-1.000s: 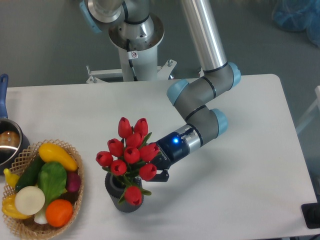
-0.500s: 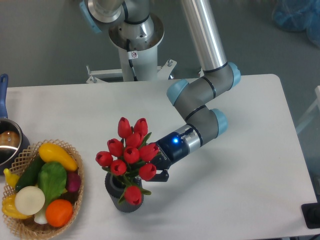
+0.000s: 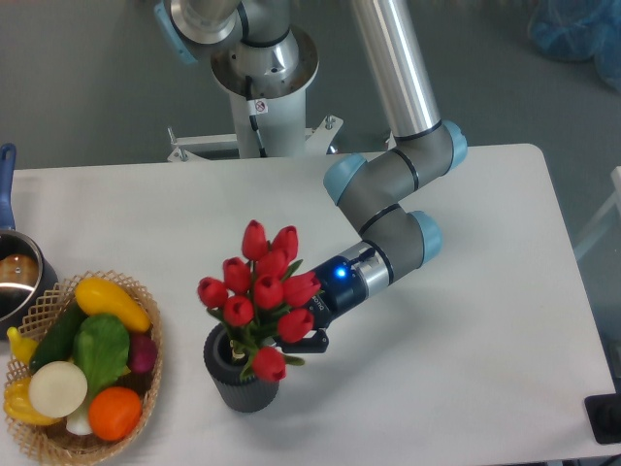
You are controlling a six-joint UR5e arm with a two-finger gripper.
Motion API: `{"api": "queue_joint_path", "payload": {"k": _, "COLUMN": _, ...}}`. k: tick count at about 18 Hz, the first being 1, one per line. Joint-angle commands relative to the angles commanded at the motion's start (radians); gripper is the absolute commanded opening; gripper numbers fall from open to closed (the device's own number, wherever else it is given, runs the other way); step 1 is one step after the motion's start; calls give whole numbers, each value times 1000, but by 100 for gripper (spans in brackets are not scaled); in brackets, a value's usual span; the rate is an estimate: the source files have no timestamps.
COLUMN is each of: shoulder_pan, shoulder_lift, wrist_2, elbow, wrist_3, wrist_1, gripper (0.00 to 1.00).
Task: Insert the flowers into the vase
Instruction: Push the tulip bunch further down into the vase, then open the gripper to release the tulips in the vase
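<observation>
The flowers (image 3: 260,291), a bunch of red tulips with green stems, stand in the dark grey ribbed vase (image 3: 243,388) at the table's front middle. Their stems go down into its mouth and the blooms lean a little to the right. My gripper (image 3: 305,330) reaches in from the right at stem height, just above the vase's rim. The blooms cover most of it. Only one dark finger (image 3: 315,340) shows beside the lowest tulips, so whether the jaws hold the stems is hidden.
A wicker basket (image 3: 136,287) of vegetables sits at the front left, close to the vase. A metal pot (image 3: 14,277) with a blue handle stands at the left edge. The arm's base (image 3: 262,68) rises behind the table's far edge.
The bunch has shifted right toward the gripper and sits slightly higher in the vase. The arm and gripper body have hardly moved.
</observation>
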Motion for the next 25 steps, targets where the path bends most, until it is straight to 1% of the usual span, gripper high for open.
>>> {"api": "queue_joint_path", "payload": {"k": 4, "shoulder_pan": 2, "shoulder_lift": 0, "wrist_2": 5, "elbow": 0, "wrist_3": 2, "wrist_1": 3, "gripper": 27}}
{"api": "queue_joint_path", "payload": {"k": 7, "shoulder_pan": 2, "shoulder_lift": 5, "wrist_2": 60, "elbow": 0, "wrist_3": 8, "wrist_1": 3, "gripper": 27}}
{"api": "queue_joint_path", "payload": {"k": 14, "shoulder_pan": 3, "shoulder_lift": 12, "wrist_2": 94, "elbow": 0, "wrist_3": 5, "wrist_1": 6, "gripper": 25}}
{"api": "queue_joint_path", "payload": {"k": 17, "shoulder_pan": 5, "shoulder_lift": 26, "wrist_2": 113, "elbow": 0, "wrist_3": -3, "wrist_1": 5, "gripper": 26}}
{"api": "queue_joint_path", "payload": {"k": 19, "shoulder_pan": 5, "shoulder_lift": 31, "wrist_2": 121, "elbow": 2, "wrist_3": -6, "wrist_1": 5, "gripper": 31}}
{"api": "queue_joint_path", "payload": {"k": 21, "shoulder_pan": 5, "shoulder_lift": 34, "wrist_2": 123, "elbow": 2, "wrist_3": -6, "wrist_1": 5, "gripper": 39}}
{"api": "queue_joint_path", "payload": {"k": 23, "shoulder_pan": 5, "shoulder_lift": 37, "wrist_2": 124, "elbow": 0, "wrist_3": -6, "wrist_1": 6, "gripper": 40}}
{"api": "queue_joint_path", "payload": {"k": 25, "shoulder_pan": 5, "shoulder_lift": 43, "wrist_2": 144, "elbow": 0, "wrist_3": -6, "wrist_1": 5, "gripper": 45}}
